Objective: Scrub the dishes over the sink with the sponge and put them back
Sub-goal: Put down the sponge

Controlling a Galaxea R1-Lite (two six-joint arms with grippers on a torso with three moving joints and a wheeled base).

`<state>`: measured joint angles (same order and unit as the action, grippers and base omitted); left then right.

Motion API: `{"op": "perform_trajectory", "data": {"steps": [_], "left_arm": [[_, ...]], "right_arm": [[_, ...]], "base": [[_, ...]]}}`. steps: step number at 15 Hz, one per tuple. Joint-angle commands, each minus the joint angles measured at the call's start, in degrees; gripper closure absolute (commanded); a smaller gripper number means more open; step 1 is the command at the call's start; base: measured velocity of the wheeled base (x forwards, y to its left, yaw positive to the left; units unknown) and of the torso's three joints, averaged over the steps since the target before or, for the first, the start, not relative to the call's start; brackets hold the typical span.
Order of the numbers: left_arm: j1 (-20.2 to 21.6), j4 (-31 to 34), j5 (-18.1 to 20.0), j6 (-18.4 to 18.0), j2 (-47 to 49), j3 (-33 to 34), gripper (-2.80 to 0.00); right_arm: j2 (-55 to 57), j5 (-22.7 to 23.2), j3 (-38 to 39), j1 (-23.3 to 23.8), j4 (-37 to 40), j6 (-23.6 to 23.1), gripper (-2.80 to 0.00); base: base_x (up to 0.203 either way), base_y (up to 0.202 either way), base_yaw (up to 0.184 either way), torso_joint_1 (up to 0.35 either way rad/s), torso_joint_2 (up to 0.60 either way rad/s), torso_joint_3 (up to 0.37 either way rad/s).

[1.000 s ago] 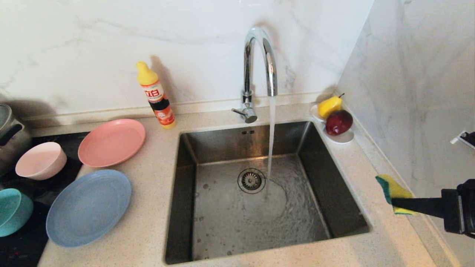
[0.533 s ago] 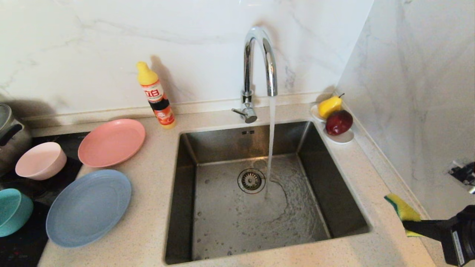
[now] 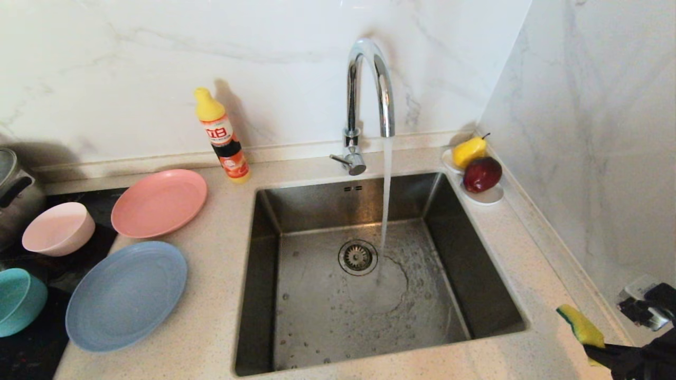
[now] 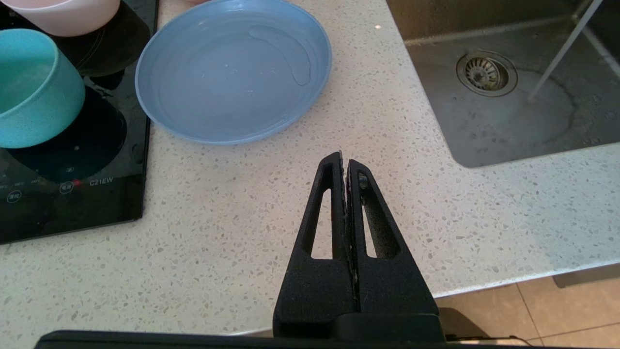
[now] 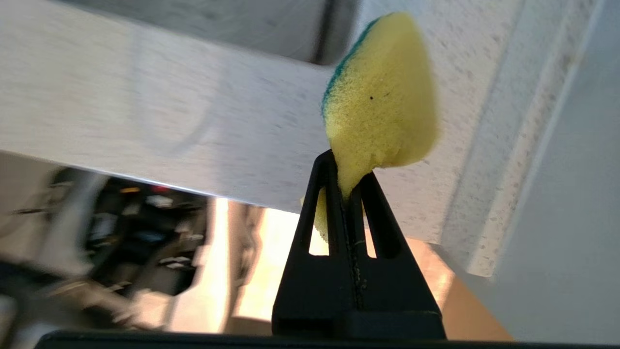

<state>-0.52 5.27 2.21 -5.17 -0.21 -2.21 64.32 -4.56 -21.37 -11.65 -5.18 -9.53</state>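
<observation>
My right gripper (image 3: 607, 349) is low at the counter's near right corner, shut on the yellow sponge (image 3: 581, 326) with its green layer; the sponge (image 5: 382, 97) sticks out past the gripper (image 5: 346, 174). The steel sink (image 3: 264, 253) has water running from the chrome tap (image 3: 369, 84) beside the drain (image 3: 357, 257). Left of the sink lie the salmon-pink plate (image 3: 158, 203), pale pink bowl (image 3: 58, 228), light blue plate (image 3: 127, 294) and teal bowl (image 3: 18, 301). My left gripper (image 4: 345, 162) is shut and empty over the front counter, short of the blue plate (image 4: 232, 68).
A yellow-capped detergent bottle (image 3: 222, 137) stands behind the pink plate. A white saucer (image 3: 488, 196) with a pear (image 3: 469, 151) and a red apple (image 3: 481, 174) sits at the sink's far right corner. A steel pot (image 3: 13, 190) and black cooktop (image 4: 72, 194) are at the left.
My right gripper has dropped and drawn back toward the near right corner with the sponge, and its wrist has turned. The left arm has kept still. Water keeps running.
</observation>
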Motion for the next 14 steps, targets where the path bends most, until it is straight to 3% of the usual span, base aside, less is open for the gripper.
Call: {"op": "perform_trajectory", "data": {"steps": [1, 4, 14], "left_arm": [[0.0, 0.1, 0.0, 0.0, 0.1, 0.0, 0.00], [0.0, 0.1, 0.0, 0.0, 0.1, 0.0, 0.00], [0.0, 0.1, 0.0, 0.0, 0.1, 0.0, 0.00]], "right_arm": [[3.8, -1.3, 4.5, -0.1, -7.3, -0.7, 0.00], [9.4, -2.3, 9.1, 0.3, -17.9, -5.3, 0.00], [24.2, -2.6, 6.1, 3.1, -29.4, -8.3, 0.00]], "base": [[0.000, 0.000, 0.000, 0.000, 0.00, 0.000], [0.000, 0.000, 0.000, 0.000, 0.00, 0.000], [0.000, 0.000, 0.000, 0.000, 0.00, 0.000]]}}
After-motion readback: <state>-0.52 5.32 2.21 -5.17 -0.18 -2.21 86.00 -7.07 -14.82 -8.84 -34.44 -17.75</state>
